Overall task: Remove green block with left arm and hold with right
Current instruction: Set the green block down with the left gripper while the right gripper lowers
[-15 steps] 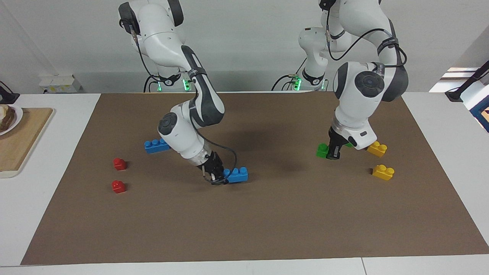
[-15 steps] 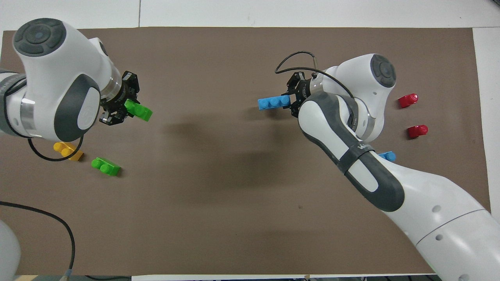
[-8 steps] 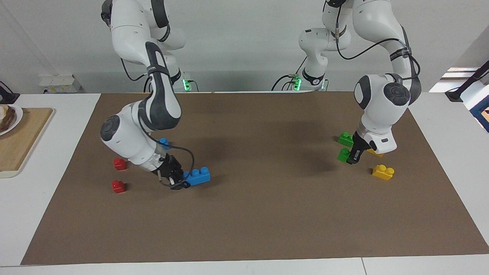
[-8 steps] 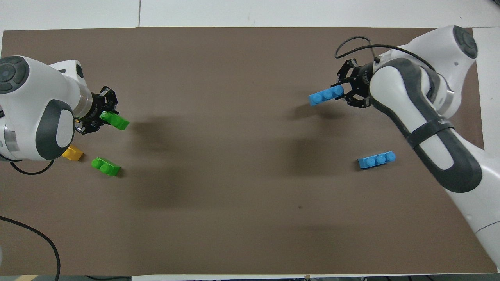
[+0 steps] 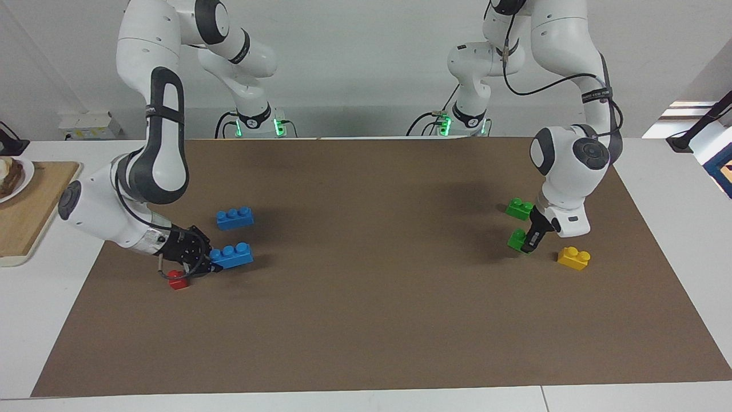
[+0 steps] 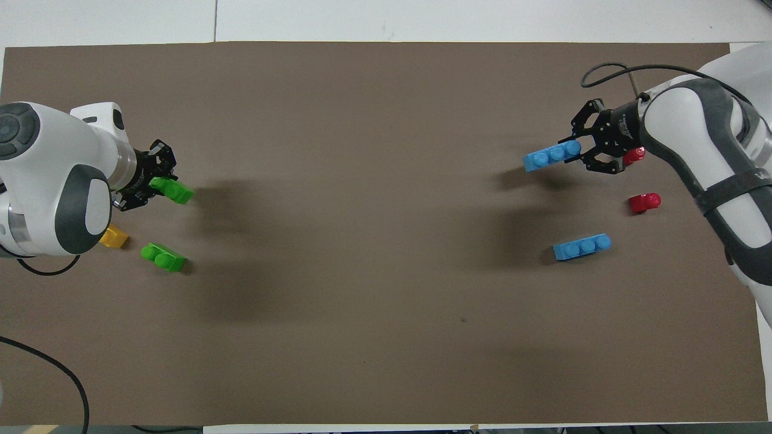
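- Two green bricks: one (image 5: pixel 517 238) (image 6: pixel 173 190) gripped in the left claw (image 5: pixel 532 243) (image 6: pixel 151 181), the other (image 5: pixel 519 208) (image 6: pixel 163 257) lying on the brown mat (image 5: pixel 377 320) (image 6: pixel 362 337).
- Two blue three-stud bricks: one (image 5: pixel 230 256) (image 6: pixel 552 156) gripped in the right claw (image 5: pixel 197 264) (image 6: pixel 594 154), the other (image 5: pixel 234 217) (image 6: pixel 581 247) on the mat.
- Two small red bricks in the overhead view: one (image 6: pixel 644 202) lies free, one (image 5: pixel 178 280) (image 6: pixel 632 156) is partly under the right claw.
- Yellow bricks: one (image 5: pixel 573 257) clear in the facing view; the overhead view shows only one yellow corner (image 6: pixel 113 237) beside the left arm.
- Two white robot arms, each with one claw.
- One wooden board (image 5: pixel 28 212) and one plate (image 5: pixel 14 178) at the desk's edge.

Glossy plastic green block (image 5: pixel 517 238) (matt paper mat (image 5: pixel 377 320)).
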Available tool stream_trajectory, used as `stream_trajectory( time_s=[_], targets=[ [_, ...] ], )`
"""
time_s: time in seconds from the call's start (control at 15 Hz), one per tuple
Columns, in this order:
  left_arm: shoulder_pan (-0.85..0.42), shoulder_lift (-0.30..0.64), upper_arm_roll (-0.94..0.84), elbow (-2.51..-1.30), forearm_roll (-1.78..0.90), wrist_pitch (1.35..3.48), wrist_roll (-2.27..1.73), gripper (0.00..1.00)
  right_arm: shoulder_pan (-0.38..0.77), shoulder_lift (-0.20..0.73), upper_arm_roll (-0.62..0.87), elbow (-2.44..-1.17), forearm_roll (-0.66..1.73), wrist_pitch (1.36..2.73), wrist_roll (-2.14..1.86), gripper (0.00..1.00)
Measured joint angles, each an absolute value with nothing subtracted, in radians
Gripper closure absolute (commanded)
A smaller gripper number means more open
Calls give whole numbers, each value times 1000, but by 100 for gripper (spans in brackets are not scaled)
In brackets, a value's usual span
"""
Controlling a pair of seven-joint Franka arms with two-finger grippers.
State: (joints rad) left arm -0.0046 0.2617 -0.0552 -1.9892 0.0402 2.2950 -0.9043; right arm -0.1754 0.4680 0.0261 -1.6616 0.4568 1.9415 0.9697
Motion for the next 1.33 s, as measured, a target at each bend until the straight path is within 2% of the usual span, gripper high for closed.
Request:
stream_trajectory(
  time_s=[0.27, 0.6, 0.67, 0.73, 0.8, 0.87, 0.93, 1.07, 1.33],
  targets=[
    [16, 292, -55, -2005, 40, 2369, -894, 100, -187, 465, 26, -1706, 457, 1948, 970, 100],
    [23, 289, -53, -2036, 37, 2432, -920, 100, -191, 465, 26, -1772, 457, 2020, 970, 100],
    [25, 289, -53, -2036, 36, 2434, -923, 72, -191, 465, 26, -1778, 457, 2025, 970, 100],
    [28, 289, -53, -2037, 35, 2437, -924, 12, -191, 465, 26, -1780, 457, 2027, 970, 87],
    [31, 289, -54, -2037, 34, 2437, -924, 0, -192, 464, 26, -1782, 457, 2030, 970, 46],
    [32, 291, -54, -2038, 34, 2437, -924, 0, -192, 464, 26, -1784, 457, 2033, 970, 18],
    [32, 292, -55, -2039, 34, 2437, -924, 0, -192, 464, 26, -1786, 457, 2040, 970, 4],
    [32, 292, -55, -2039, 34, 2436, -924, 0, -192, 464, 26, -1791, 457, 2054, 969, 0],
    [32, 277, -56, -2015, 34, 2380, -924, 0, -194, 452, 26, -1786, 457, 2057, 969, 0]
  ],
)
